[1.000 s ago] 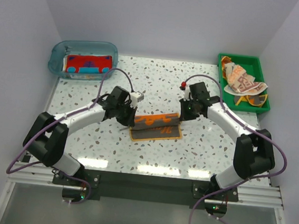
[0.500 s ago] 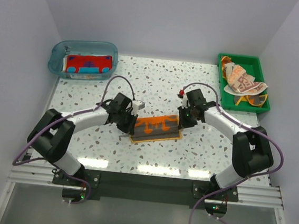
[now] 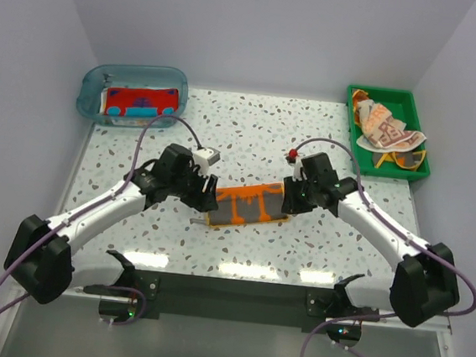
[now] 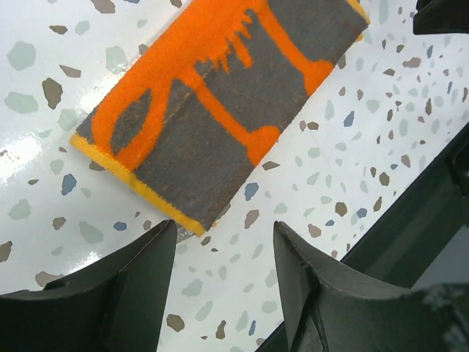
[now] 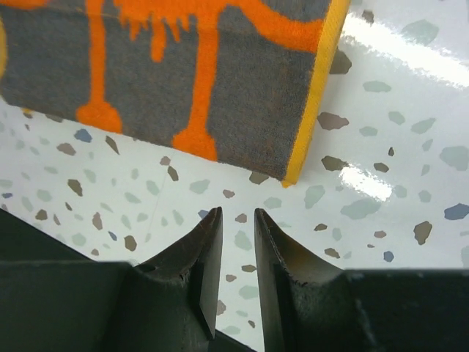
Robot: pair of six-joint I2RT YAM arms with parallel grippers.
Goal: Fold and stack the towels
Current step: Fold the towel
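Note:
A folded orange-and-grey towel [image 3: 248,206] with a yellow edge lies flat in the middle of the table. My left gripper [image 3: 206,197] is just off its left end, and my right gripper [image 3: 290,200] just off its right end. In the left wrist view the towel [image 4: 220,103] lies beyond my left gripper [image 4: 226,227], which is open and empty. In the right wrist view the towel [image 5: 183,73] lies ahead of my right gripper [image 5: 237,213], whose jaws stand a narrow gap apart with only table between them. A red-and-teal towel [image 3: 140,102] lies in the tub. A peach-patterned towel [image 3: 384,128] lies in the tray.
The clear blue tub [image 3: 95,89] stands at the back left corner. The green tray [image 3: 419,133] stands at the back right, with a yellow-edged cloth under the peach one. Purple cables arch above both arms.
Both grippers let go of the orange-and-grey towel and drew back off its ends. The raised layer has come down, so the towel now lies flat as a folded strip.

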